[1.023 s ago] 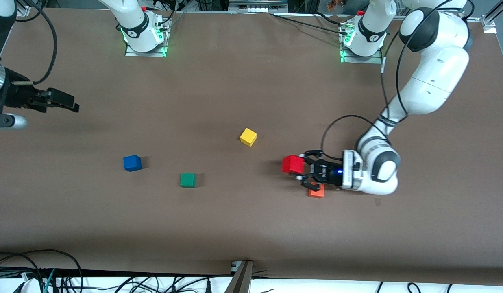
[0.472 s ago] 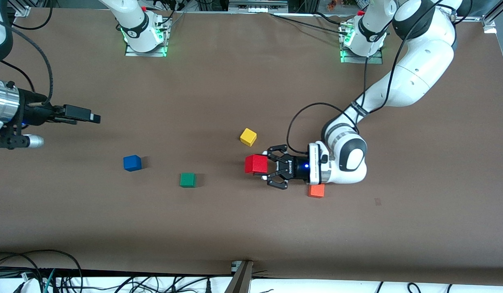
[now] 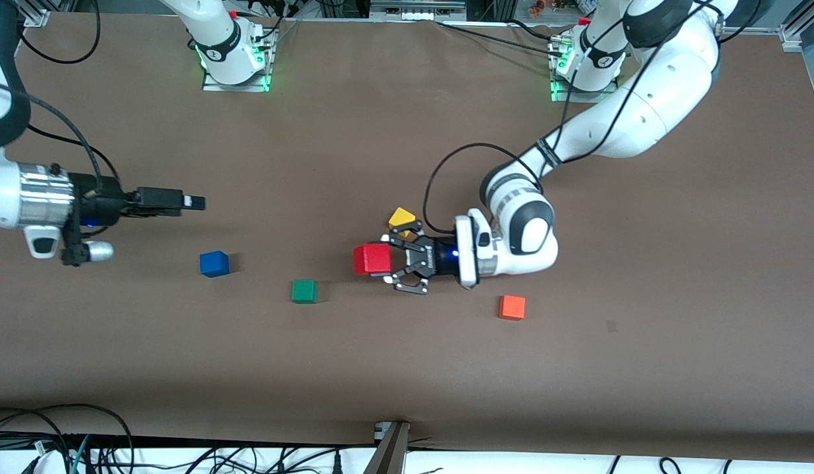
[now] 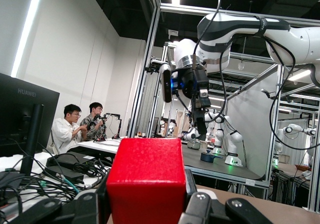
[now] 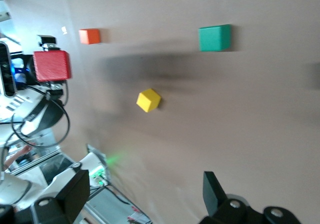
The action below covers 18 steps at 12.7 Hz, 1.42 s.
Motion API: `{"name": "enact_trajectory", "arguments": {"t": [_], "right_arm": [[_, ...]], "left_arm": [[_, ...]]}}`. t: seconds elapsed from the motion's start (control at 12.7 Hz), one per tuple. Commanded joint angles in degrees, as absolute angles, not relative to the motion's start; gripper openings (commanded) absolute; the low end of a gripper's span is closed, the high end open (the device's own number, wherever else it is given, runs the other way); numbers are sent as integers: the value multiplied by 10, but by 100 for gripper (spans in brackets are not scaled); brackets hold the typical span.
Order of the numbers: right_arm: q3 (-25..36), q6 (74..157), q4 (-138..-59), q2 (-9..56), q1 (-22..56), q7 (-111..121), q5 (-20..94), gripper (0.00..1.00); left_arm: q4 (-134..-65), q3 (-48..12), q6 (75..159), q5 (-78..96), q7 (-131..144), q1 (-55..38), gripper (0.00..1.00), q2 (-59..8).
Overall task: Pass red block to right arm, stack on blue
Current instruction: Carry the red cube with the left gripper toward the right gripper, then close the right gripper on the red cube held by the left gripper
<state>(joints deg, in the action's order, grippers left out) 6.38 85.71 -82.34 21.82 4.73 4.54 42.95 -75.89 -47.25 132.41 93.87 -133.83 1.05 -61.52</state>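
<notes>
Brown tabletop was your whole stage. Your right arm held its right tool spread wide above the blue cube. Your left tool was clamped on the red block in the air, between the yellow cube and green cube.

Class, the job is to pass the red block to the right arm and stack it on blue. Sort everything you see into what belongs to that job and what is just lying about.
Belongs to the job:
- red block, held up by the left gripper
- right gripper, open, above the table near the blue block
- blue block, on the table

Just lying about:
- green block
- yellow block
- orange block
</notes>
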Motion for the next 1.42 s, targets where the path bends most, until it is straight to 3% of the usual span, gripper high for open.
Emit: {"name": "enact_trajectory", "arguments": {"t": [0.0,0.39,0.71,1.34], "right_arm": [[51,891,-814,241,48,65,490,100],[47,970,-800,267,95,49,532,100],[44,976,-734,306,113,-24,534,100],[43,969,-716,326,114,-22,536,100]], "left_arm": [[-736,-466,1369,975,-1332,-24,0,-598],[-665,-465,1482,1018,-1332,-109,0,-597],[-611,-465,1571,1053,-1332,-169,0,-597],[-596,-465,1575,1056,-1328,-196,0,-596]]}}
